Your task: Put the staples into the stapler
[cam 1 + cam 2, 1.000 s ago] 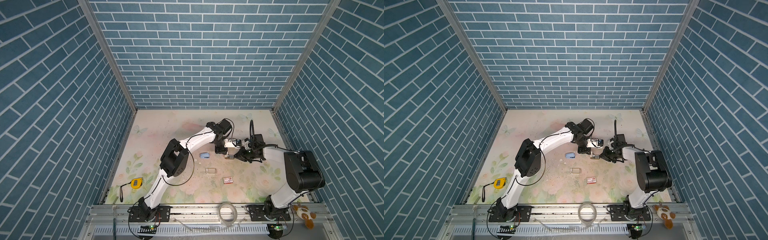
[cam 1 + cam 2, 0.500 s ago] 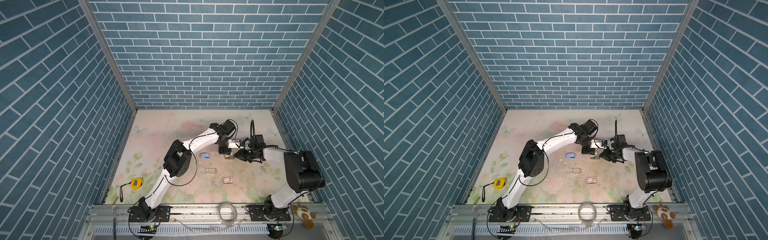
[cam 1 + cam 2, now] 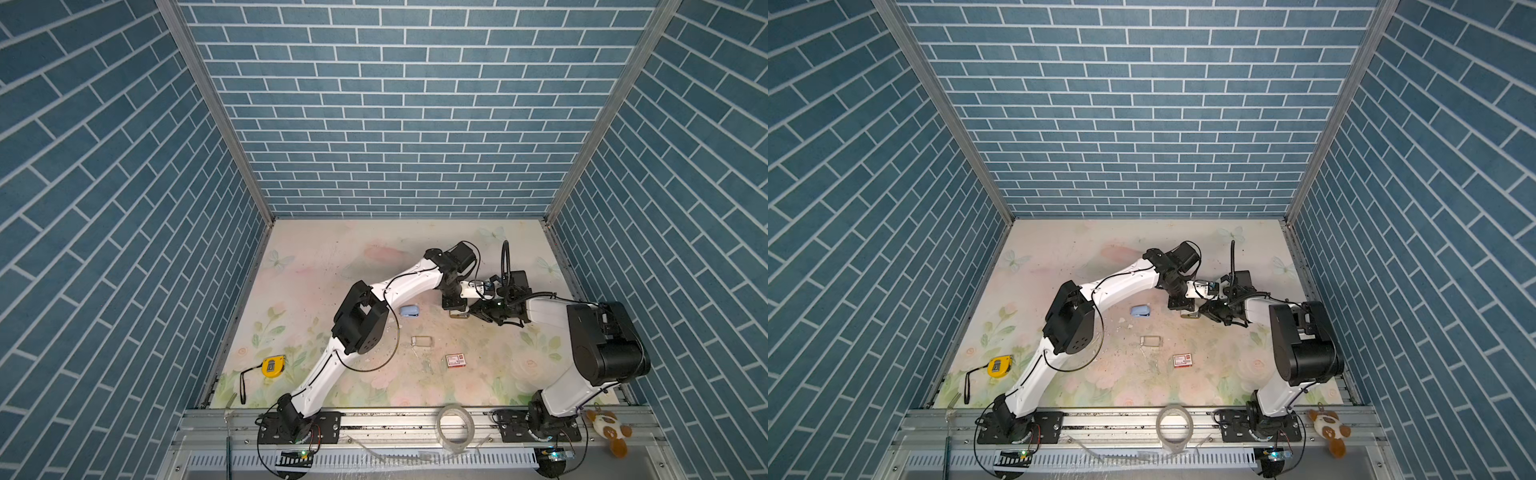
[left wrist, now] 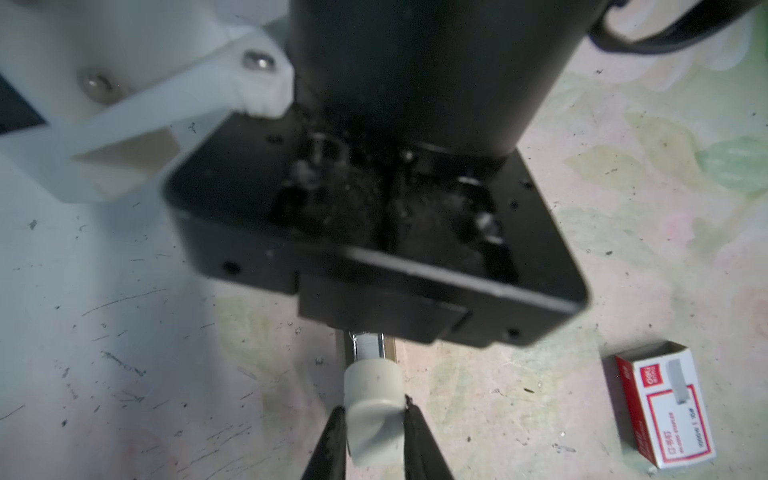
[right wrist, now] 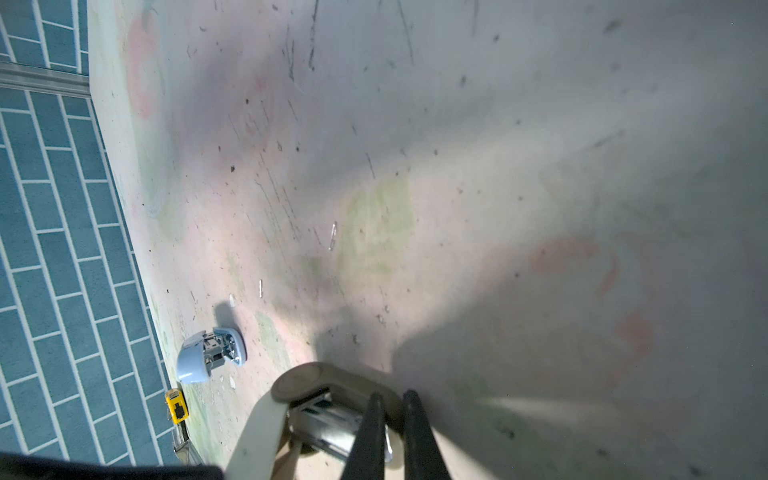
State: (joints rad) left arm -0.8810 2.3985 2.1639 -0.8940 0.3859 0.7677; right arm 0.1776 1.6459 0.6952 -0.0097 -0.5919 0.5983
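- The stapler (image 4: pixel 372 386), beige, sits low over the floral mat (image 3: pixel 332 257), toward the mat's right rear. In both top views it lies between the two grippers (image 3: pixel 459 314).
- The left gripper (image 4: pixel 374 406) is clamped on it. One black finger presses each side of the beige end, and the silvery channel runs away under the right arm's black wrist housing (image 4: pixel 374 232).
- In the right wrist view the stapler's beige top is swung up and the metal channel lies bare.
- The right gripper (image 5: pixel 392 395) has its fingers drawn almost together directly over that channel. Whether a strip is pinched between them cannot be told.
- The staples (image 5: pixel 332 236) that can be made out are thin silvery bits lying loose on the mat, well apart from both grippers.
- A blue stapler (image 3: pixel 409 311) lies open on the mat, near the left gripper and to its left in both top views.
- A white-and-red box (image 3: pixel 456 360) lies nearer the front.
- A pale rectangular piece (image 3: pixel 422 340) lies between the blue stapler and the box.
- A yellow tape measure (image 3: pixel 273 366) rests near the front-left edge.
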